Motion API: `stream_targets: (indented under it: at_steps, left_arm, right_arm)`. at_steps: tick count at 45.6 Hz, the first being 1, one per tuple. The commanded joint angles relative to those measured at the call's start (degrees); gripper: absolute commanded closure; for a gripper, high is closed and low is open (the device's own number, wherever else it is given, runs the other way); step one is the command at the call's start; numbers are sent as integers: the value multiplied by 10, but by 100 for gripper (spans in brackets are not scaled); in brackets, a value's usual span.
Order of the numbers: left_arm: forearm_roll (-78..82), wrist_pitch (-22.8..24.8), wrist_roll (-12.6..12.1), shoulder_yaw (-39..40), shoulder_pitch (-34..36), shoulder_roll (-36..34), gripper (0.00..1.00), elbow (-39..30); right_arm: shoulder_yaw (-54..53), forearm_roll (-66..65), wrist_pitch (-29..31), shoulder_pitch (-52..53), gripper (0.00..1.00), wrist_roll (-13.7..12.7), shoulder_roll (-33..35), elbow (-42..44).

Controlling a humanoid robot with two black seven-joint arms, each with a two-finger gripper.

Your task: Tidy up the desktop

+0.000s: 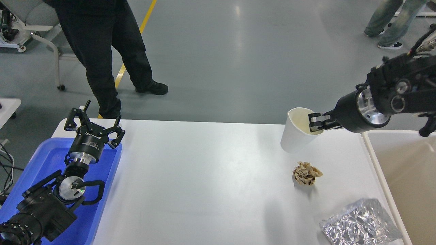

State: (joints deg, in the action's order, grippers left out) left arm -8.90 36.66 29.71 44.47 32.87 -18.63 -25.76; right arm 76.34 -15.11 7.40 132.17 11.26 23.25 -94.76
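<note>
A large white desktop (204, 177) fills the middle of the view, running from a blue tray (102, 204) on its left edge to a beige bin (402, 170) on its right edge. Two loose items sit on the right part of the desktop: one crumpled ball of brown paper (306, 173) and one crinkled silver foil bag (361, 224) near the front corner beside the bin. A white paper cup is tilted above the desktop, and the right gripper (316, 123) is clamped on its rim, one finger inside. The left gripper (93, 127) hangs over the tray's far end, fingers spread and holding nothing. Beyond the desk on the grey floor stand one person in black trousers (102, 51) and another's legs (391, 20) at the far right.
</note>
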Motion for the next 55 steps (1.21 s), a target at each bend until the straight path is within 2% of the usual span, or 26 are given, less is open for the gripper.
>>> stream_targets:
  at_steps: [1, 12, 16, 24, 33, 41, 46, 50, 55]
  left_arm:
    - [0, 0, 0, 0, 0, 0, 0, 0]
    - [0, 0, 0, 1, 0, 0, 0, 0]
    - [-1, 0, 0, 1, 0, 0, 0, 0]
    - [-1, 0, 0, 0, 0, 0, 0, 0]
    - [-1, 0, 0, 0, 0, 0, 0, 0]
    - [-1, 0, 0, 0, 0, 0, 0, 0]
    - [0, 0, 0, 0, 0, 0, 0, 0]
    - [0, 0, 0, 0, 0, 0, 0, 0]
    - [-1, 0, 0, 0, 0, 0, 0, 0]
  right_arm:
    - [58, -60, 1, -37, 100, 0, 159, 74]
    - [-5, -70, -58, -211, 100, 1, 321, 211]
    - [-87, -69, -81, -309, 100, 1, 364, 267]
    - [-308, -49, -114, -541, 100, 1, 367, 392]
    - [-545, -20, -118, -739, 100, -6, 310, 540]
    - [-635, -4, -109, -875, 100, 1, 167, 802]
    - [-673, -4, -105, -909, 100, -5, 88, 939]
    - [-704, -4, -114, -921, 100, -15, 57, 967]
    - [-743, -3, -118, -929, 100, -46, 54, 971]
